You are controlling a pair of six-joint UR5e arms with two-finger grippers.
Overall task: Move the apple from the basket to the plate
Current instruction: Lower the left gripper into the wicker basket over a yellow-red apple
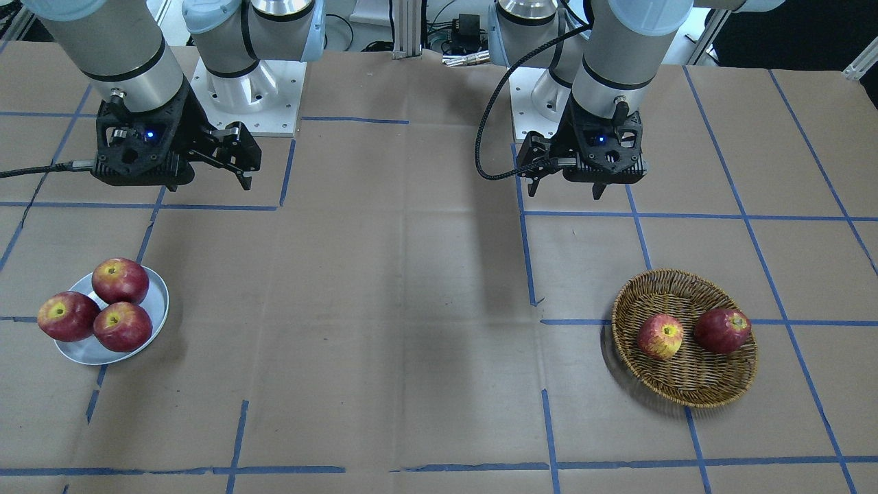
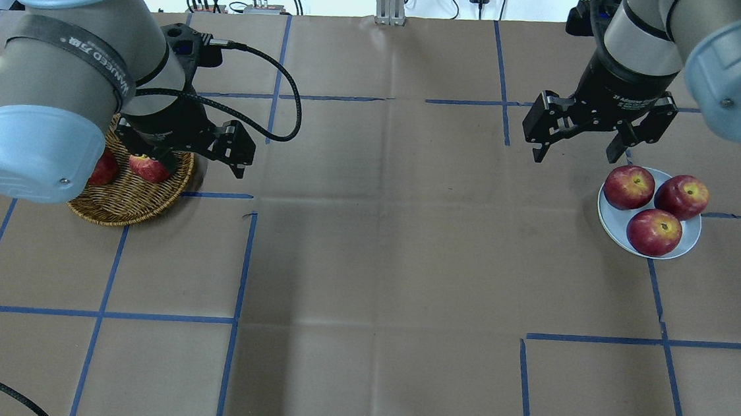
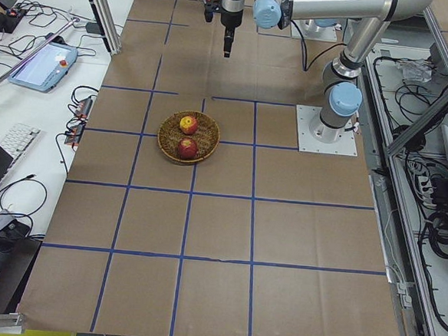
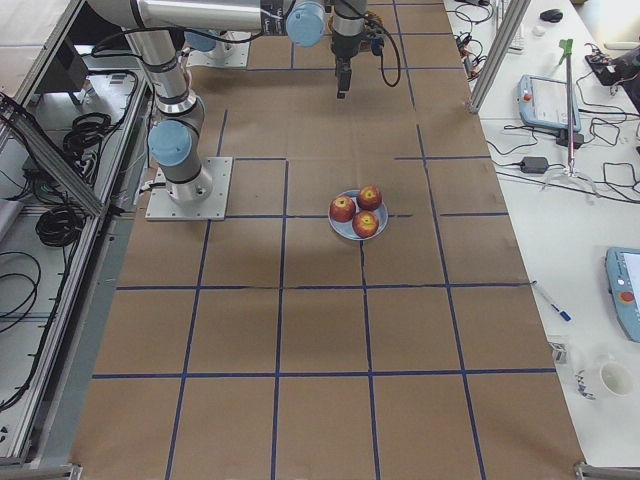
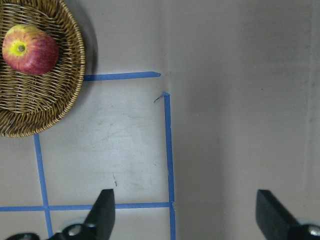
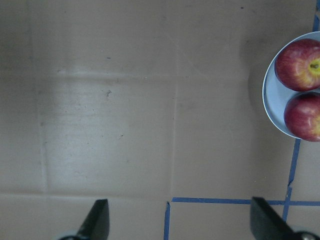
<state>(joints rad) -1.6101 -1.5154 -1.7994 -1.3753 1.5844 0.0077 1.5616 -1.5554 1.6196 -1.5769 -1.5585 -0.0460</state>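
Note:
The pale, yellow-streaked apple point(image 1: 660, 336) lies in the wicker basket point(image 1: 686, 377) beside a darker red apple point(image 1: 721, 330). It also shows in the left wrist view point(image 5: 30, 49) and, partly hidden under my left arm, in the overhead view point(image 2: 149, 167). My left gripper point(image 1: 566, 189) hangs open and empty above the table, on the robot's side of the basket and toward the table's middle. The grey-blue plate point(image 1: 159, 302) holds three dark red apples. My right gripper point(image 1: 206, 182) is open and empty, above the table beside the plate point(image 6: 270, 95).
Brown paper with a blue tape grid covers the table. The arm bases point(image 1: 247, 89) stand at the robot's edge of the table. The basket point(image 2: 126, 205) and the plate point(image 2: 608, 217) sit at opposite ends, a wide stretch of paper between them.

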